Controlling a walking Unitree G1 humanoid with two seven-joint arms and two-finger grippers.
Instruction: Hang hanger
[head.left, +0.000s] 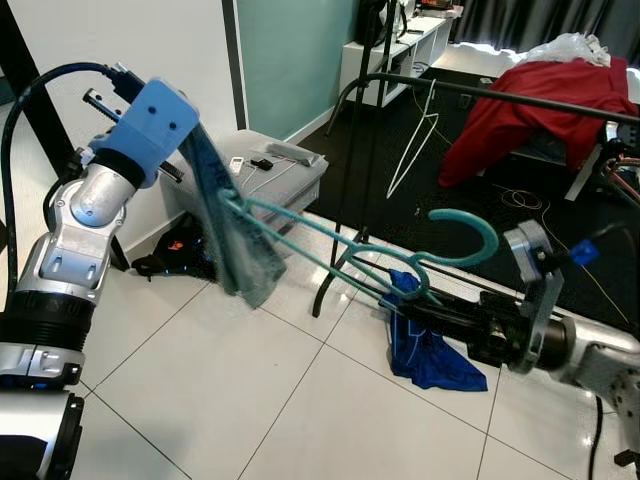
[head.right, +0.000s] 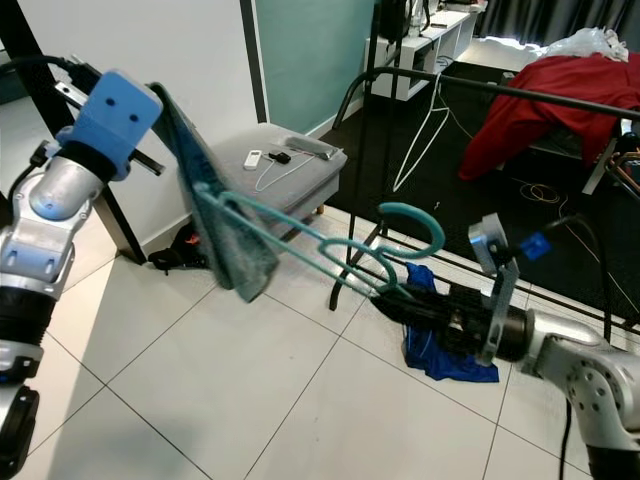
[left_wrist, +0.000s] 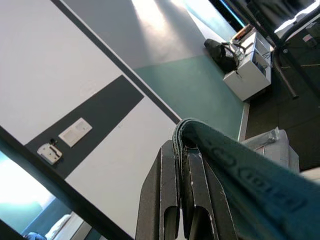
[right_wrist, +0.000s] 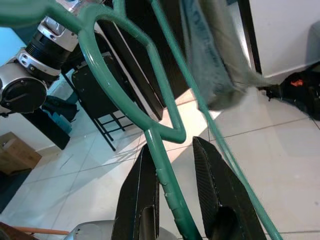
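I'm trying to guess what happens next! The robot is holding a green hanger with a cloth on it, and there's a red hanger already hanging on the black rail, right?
Not quite: the hanger already on the black rail is a white wire hanger, not red, as the left eye view shows. The red thing is a garment heaped behind it. And the cloth isn't on the green hanger: the left claw holds it apart.

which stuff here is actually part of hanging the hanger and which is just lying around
For the job:
- green hanger
- grey-blue cloth hanging from the left claw
- black rack rail
- left claw pinching the cloth
- right claw around one shoulder of the hanger

Lying about:
- blue garment on the floor
- red cloth
- white wire hanger
- grey case
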